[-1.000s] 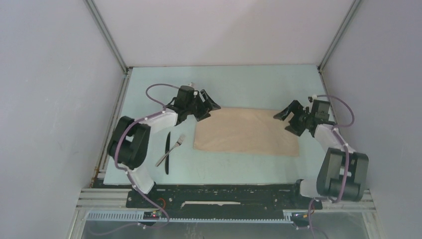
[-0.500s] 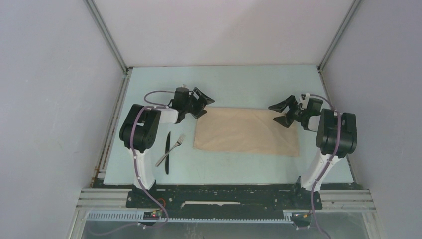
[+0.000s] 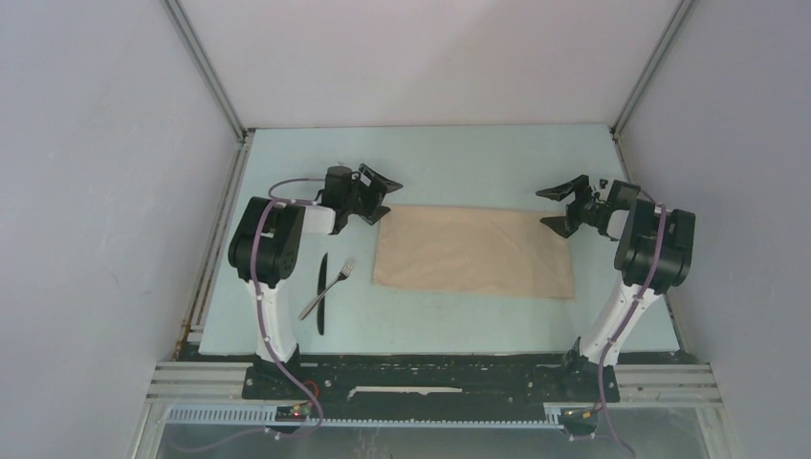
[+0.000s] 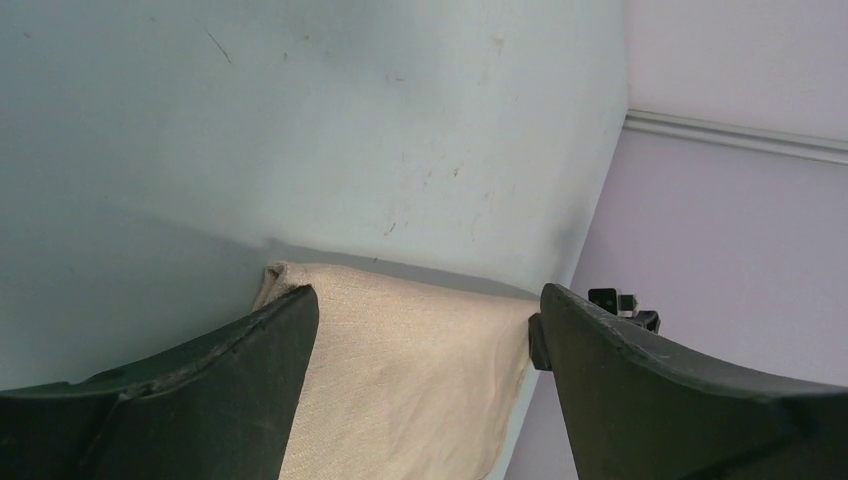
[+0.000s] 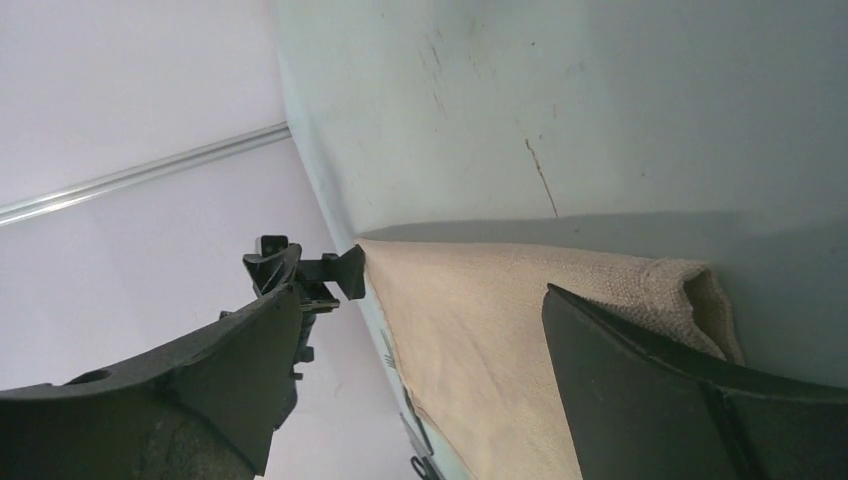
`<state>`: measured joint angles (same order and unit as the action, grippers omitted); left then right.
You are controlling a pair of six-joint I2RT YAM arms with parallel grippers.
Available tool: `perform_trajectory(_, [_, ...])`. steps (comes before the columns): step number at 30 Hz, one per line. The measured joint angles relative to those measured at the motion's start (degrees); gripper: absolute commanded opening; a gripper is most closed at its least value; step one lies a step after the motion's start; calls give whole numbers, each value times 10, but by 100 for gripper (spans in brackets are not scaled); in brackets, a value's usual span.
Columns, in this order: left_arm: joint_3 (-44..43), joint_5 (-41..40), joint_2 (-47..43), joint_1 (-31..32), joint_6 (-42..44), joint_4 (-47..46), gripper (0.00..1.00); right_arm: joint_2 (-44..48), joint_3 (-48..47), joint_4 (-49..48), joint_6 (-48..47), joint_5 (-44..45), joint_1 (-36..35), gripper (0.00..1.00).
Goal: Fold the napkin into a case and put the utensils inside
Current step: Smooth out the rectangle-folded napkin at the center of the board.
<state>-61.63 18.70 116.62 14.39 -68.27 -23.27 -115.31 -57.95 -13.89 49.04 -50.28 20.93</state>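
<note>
on the pale blue-green table (image 3: 459,163), the soft beige cloth napkin (image 3: 473,253) is laid flat at the centre as a wide rectangle, seemingly folded over once, so further, narrower folding is judged to be left. the black left gripper (image 3: 377,196) and black right gripper (image 3: 562,206) are held spread wide and empty just off its far corners. the slim black knife (image 3: 322,316) and silver fork (image 3: 342,271), crossed apart to its left, are not yet tucked in; nothing is seen blocking them.

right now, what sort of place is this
Likely a robot lab test cell: a pale-blue table boxed in by plain white panels, two arms bolted at its near edge, a napkin, fork and knife staged.
</note>
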Motion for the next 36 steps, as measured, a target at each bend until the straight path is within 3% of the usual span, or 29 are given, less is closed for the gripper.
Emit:
perform_trajectory(4, [-16, 1, 7, -6, 2, 13, 94, -14, -25, 28, 7, -8, 5, 100])
perform_trajectory(10, [-88, -17, 14, -10, 73, 107, 94, -21, -55, 70, -1, -5, 13, 100])
perform_trajectory(18, [-93, -35, -59, 27, 113, 181, 94, 97, -54, 156, -90, 72, -27, 100])
perform_trajectory(23, [-93, 2, -58, 111, 70, 103, 94, 104, -54, 100, -72, 67, -137, 100])
perform_trajectory(27, [-93, 31, -3, 150, 30, 30, 94, 42, -50, 0, -13, 51, -220, 100])
perform_trajectory(36, [-92, 33, 69, 109, 1, -13, 93, -49, -40, -111, 67, 34, -216, 100])
